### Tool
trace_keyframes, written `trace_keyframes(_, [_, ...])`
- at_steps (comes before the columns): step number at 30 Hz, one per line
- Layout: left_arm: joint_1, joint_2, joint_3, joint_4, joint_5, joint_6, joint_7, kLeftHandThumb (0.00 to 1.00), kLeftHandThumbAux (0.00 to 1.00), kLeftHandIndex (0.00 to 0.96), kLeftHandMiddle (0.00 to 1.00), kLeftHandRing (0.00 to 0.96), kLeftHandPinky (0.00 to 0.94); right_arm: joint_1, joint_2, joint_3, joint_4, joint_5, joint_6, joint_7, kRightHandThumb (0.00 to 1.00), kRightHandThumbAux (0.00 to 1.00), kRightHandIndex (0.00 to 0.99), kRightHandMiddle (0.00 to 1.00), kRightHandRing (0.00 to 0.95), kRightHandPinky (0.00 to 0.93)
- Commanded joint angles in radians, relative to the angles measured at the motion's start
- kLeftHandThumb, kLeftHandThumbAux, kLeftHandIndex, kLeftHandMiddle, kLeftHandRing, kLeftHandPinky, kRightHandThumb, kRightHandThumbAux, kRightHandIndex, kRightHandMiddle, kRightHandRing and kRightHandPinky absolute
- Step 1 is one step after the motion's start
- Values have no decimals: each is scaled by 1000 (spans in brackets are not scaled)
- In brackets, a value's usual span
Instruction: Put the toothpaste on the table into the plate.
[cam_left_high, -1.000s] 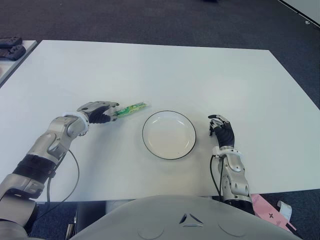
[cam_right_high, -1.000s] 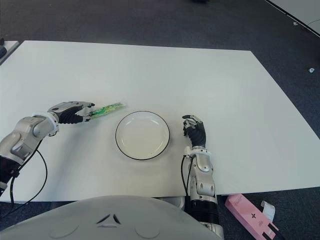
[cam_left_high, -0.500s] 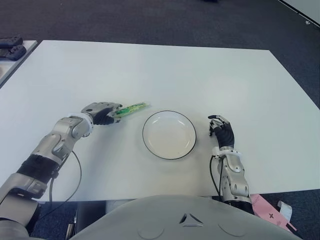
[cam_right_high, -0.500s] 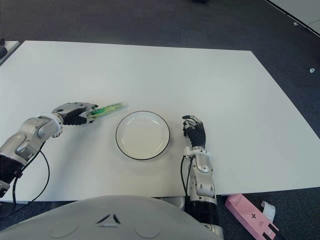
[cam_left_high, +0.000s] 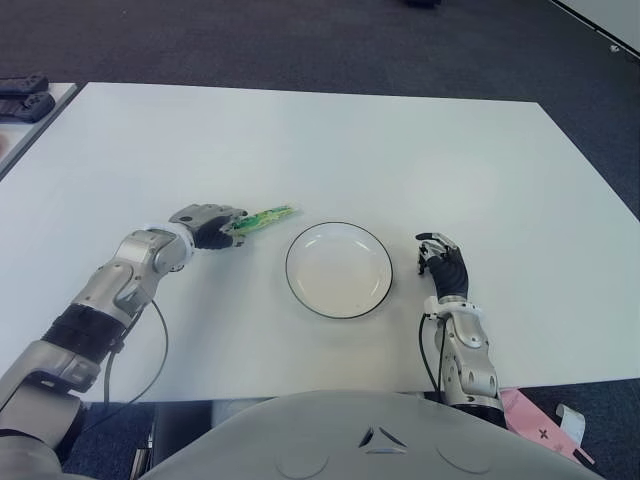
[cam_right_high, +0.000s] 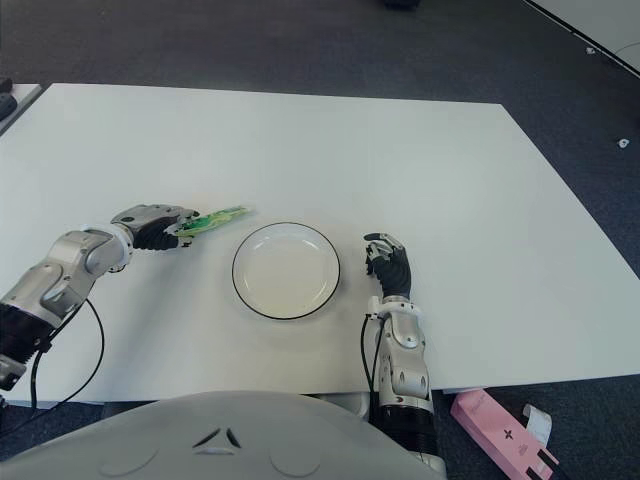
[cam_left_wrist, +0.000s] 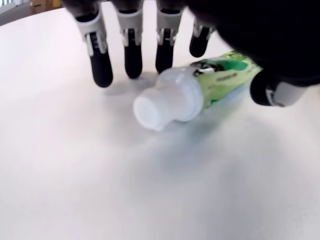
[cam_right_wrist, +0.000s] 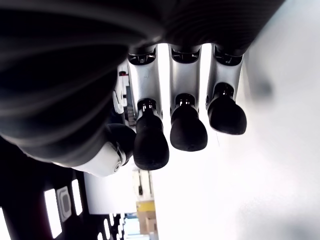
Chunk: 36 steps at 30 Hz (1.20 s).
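Left eye view: one white bench (cam_left_high: 330, 140), one white plate (cam_left_high: 339, 270) with dark rim near the front middle, bare inside. One green toothpaste (cam_left_high: 262, 216) tube lying just left of the plate, tail end pointing toward the rim, not over it. Left hand (cam_left_high: 205, 224) at the tube's cap end. Right hand (cam_left_high: 444, 264) just right of the plate, idle, holding nothing. Dark items at far left edge on a neighbouring surface, too small to tell.

Right eye view: same layout. Tube (cam_right_high: 215, 219) well short of the plate rim, looks down on the bench. Pink box (cam_right_high: 497, 430) on the floor at front right.

Left wrist view: white cap (cam_left_wrist: 167, 101) facing the camera, green body behind it. Four fingertips (cam_left_wrist: 101, 72) lined up beyond the cap, thumb on the other side of the body, spread wide open, not yet closed around the tube.

Right wrist view: three fingertips (cam_right_wrist: 188, 133) curled down, nothing between them.

Progress judgement: grasp stage only, about a third in. Left: grip, lift, carry right over the rim, release inside the plate.

Count: one tube, one plate, two hands.
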Motion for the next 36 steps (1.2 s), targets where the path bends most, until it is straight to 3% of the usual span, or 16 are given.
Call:
trace_keyframes(1, [33, -26, -82, -4, 17, -12, -103, 414, 271, 7, 173, 206, 281, 34, 7, 5, 22, -3, 26, -3, 700, 727, 437, 794, 787, 782])
trace_keyframes(16, [37, -42, -133, -32, 71, -15, -115, 381, 276, 19, 238, 287, 399, 55, 18, 8, 0, 7, 31, -1, 699, 727, 438, 791, 784, 789])
trace_keyframes(25, [53, -61, -158, -27, 116, -12, -83, 377, 263, 29, 253, 292, 367, 69, 18, 9, -7, 3, 25, 3, 699, 727, 438, 790, 781, 778])
trace_keyframes(36, [69, -91, -196, 29, 214, 6, 6, 317, 237, 31, 202, 188, 203, 73, 18, 2, 7, 0, 2, -1, 699, 726, 438, 791, 780, 770])
